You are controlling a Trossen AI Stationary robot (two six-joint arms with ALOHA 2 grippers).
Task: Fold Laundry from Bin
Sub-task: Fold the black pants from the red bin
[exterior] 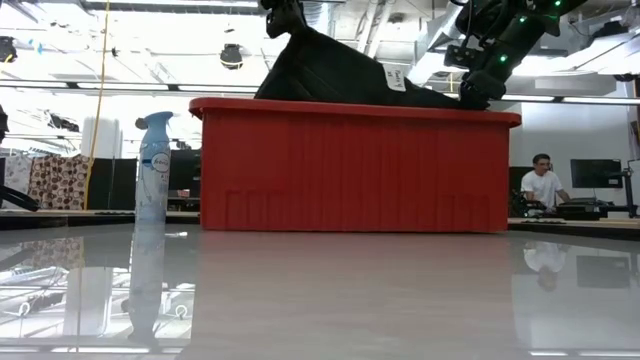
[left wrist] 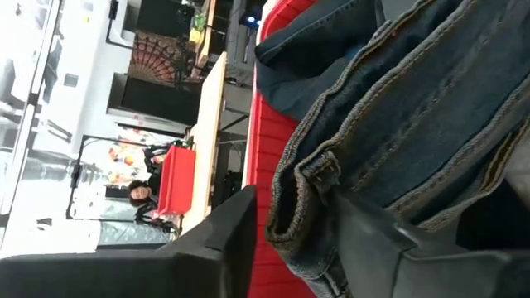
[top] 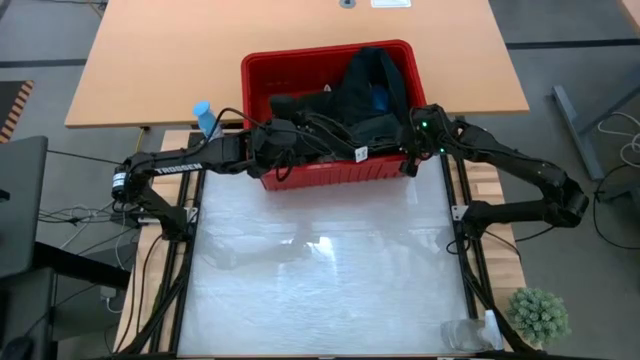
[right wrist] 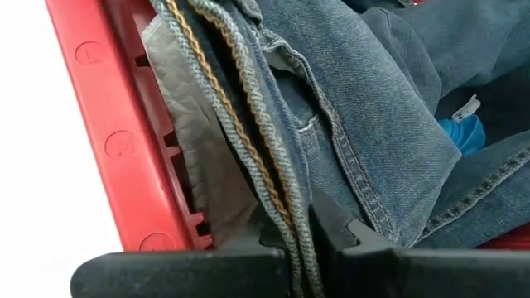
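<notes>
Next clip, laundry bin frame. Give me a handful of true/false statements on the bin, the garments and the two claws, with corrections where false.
1. The red bin holds dark garments. True.
2. The right claw is pinched shut on a denim seam. True.
3. The bin lies tipped on its side. False: it stands upright on the table.
4. The spray bottle stands inside the bin. False: it stands outside, beside it.
5. The left claw is at the denim edge above the bin. True.

The bin (top: 300,177) is sitting at upper centre of the high view, holding the laundry (top: 365,95). A spray bottle (top: 206,119) is standing just left of it.
</notes>
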